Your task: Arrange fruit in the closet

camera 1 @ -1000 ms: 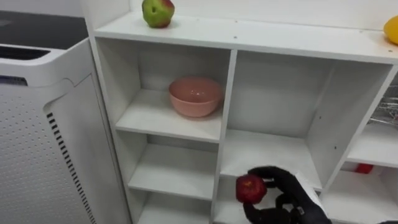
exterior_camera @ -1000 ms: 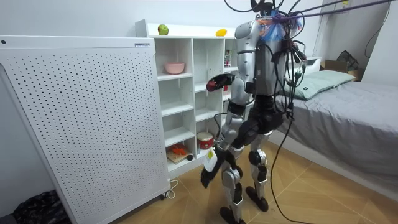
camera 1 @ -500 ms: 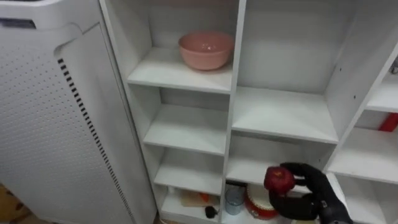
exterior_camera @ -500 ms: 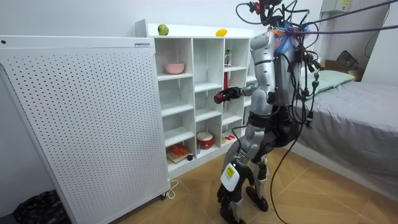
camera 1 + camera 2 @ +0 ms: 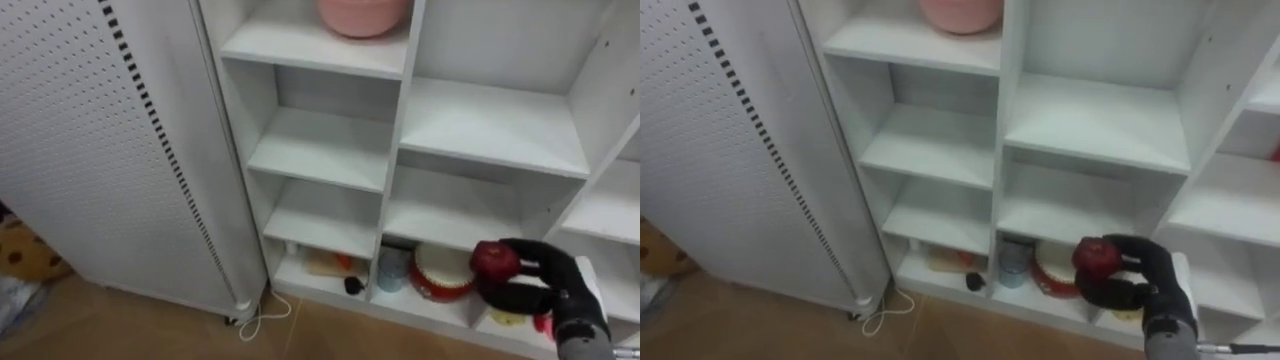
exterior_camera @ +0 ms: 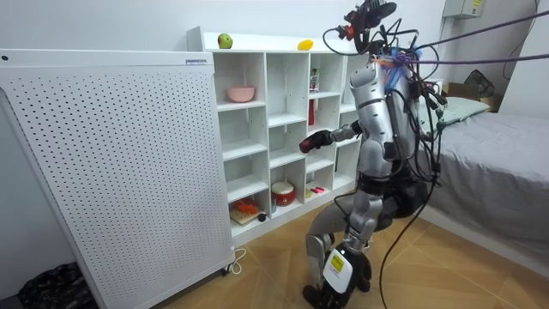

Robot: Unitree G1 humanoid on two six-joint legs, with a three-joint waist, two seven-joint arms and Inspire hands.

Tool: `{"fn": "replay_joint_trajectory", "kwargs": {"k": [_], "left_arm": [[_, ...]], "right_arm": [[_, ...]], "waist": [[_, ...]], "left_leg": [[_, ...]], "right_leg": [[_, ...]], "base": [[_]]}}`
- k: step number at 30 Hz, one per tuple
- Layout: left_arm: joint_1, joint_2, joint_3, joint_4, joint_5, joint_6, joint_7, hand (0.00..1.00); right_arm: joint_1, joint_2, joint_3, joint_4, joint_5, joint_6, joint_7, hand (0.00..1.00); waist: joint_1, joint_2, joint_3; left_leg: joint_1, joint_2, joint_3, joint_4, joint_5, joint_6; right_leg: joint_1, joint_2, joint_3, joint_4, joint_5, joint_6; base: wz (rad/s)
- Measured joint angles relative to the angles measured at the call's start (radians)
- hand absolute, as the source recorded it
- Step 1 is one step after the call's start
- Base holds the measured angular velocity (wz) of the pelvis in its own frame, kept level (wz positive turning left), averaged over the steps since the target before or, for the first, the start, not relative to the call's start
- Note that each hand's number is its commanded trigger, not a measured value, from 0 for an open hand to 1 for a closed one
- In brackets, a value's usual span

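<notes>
One green apple [image 6: 225, 40] atop closet [image 6: 262, 103], room view

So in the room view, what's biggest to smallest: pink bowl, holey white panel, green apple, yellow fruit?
Largest: white panel, then pink bowl; the green apple and yellow fruit look alike.

A red apple [image 5: 494, 260] sits gripped in the right hand [image 5: 552, 288], lower right, before the white closet's [image 5: 320, 150] bottom shelves.
</notes>
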Motion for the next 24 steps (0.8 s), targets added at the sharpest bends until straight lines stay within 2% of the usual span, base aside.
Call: {"fn": "replay_joint_trajectory", "kwargs": {"k": [4,9,14,19,24], "left_arm": [[0.006,0.007,-0.01,-0.027,-0.013,0.015,0.004,0.0],[0.001,0.023,-0.02,-0.053,-0.038,0.015,0.008,0.0],[0.0,0.033,-0.02,-0.084,-0.038,0.02,0.009,0.0],[0.0,0.068,-0.019,-0.095,-0.038,0.022,0.013,0.0],[0.001,0.088,-0.019,-0.108,-0.043,0.022,0.021,0.0]], "right_arm": [[-0.057,-0.034,0.061,0.003,0.036,0.017,-0.044,1.0],[-0.113,-0.053,0.102,0.002,0.038,0.019,-0.059,1.0],[-0.122,-0.077,0.104,0.003,0.109,0.024,-0.057,1.0],[-0.136,-0.105,0.14,0.004,0.183,0.061,-0.052,1.0],[-0.166,-0.112,0.142,0.004,0.224,0.065,-0.045,1.0]], "waist": [[0.0,-0.013,0.0046],[-0.004,-0.037,0.0079],[0.007,-0.043,0.0092],[0.019,-0.044,0.0095],[0.021,-0.046,0.0104]], "left_leg": [[-0.041,0.002,0.0,0.003,0.006,0.001],[-0.092,0.004,-0.002,0.006,0.018,0.0],[-0.128,0.001,-0.002,0.026,0.013,0.01],[-0.148,-0.001,-0.007,0.034,0.01,0.014],[-0.16,-0.002,-0.012,0.039,0.01,0.015]], "right_leg": [[-0.036,-0.006,-0.007,0.005,0.001,-0.003],[-0.079,-0.005,-0.013,0.007,0.005,-0.004],[-0.113,-0.005,-0.003,0.023,0.009,0.003],[-0.126,-0.006,-0.01,0.024,0.007,0.004],[-0.132,-0.007,-0.016,0.023,0.007,0.004]], "base": [[0.07],[0.05],[0.06],[0.01],[0.0]]}}
